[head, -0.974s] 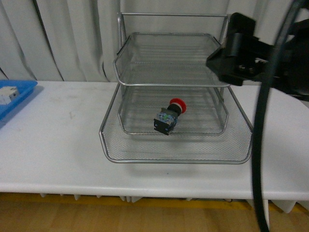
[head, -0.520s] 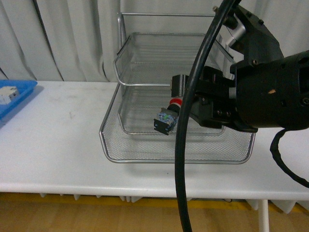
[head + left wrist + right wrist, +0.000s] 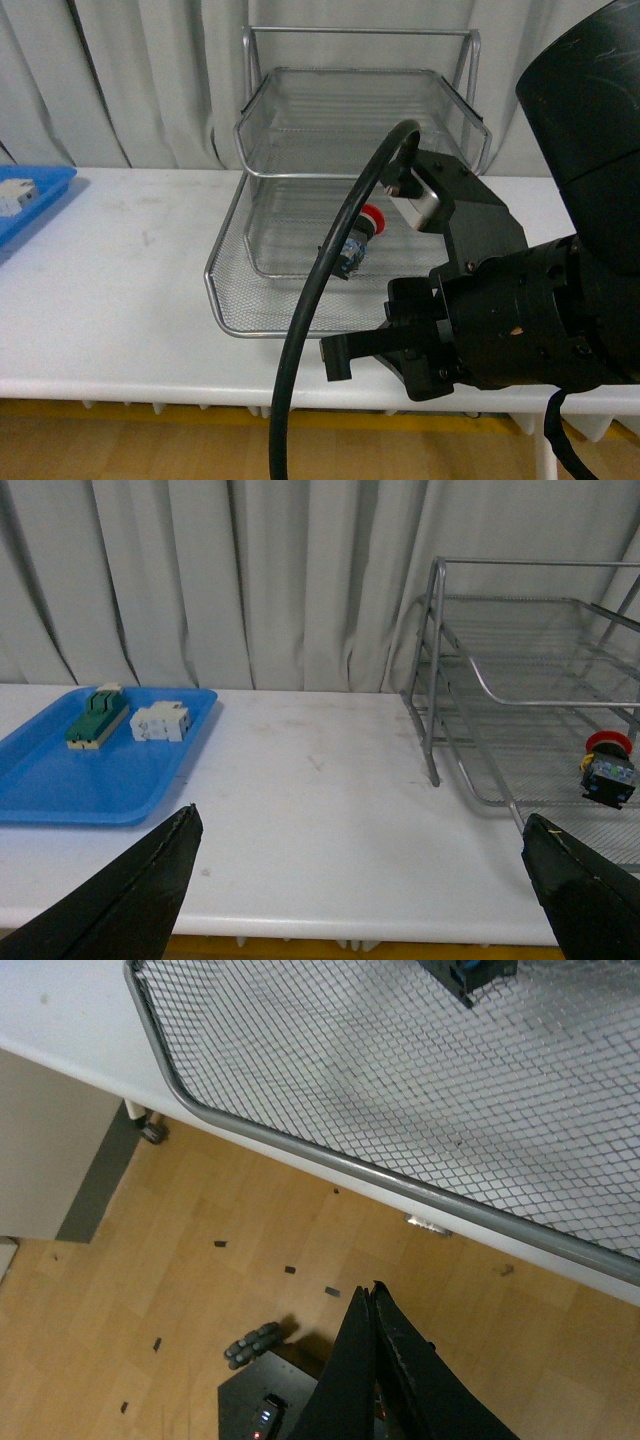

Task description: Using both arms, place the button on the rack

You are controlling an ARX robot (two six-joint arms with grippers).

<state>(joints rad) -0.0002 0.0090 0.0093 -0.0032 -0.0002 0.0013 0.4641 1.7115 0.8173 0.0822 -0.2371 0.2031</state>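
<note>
We see the button (image 3: 362, 240) lying on the rack's (image 3: 300, 325) middle tier. Our right hand (image 3: 372, 1305), closed and empty, hangs past the worktop (image 3: 120, 300) edge; our left hand (image 3: 360, 880) spreads wide, empty.

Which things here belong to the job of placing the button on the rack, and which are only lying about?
Belong to the job:
- button, lying in the rack
- rack

Lying about:
- blue tray
- green-and-cream block in it
- white block in it
</note>
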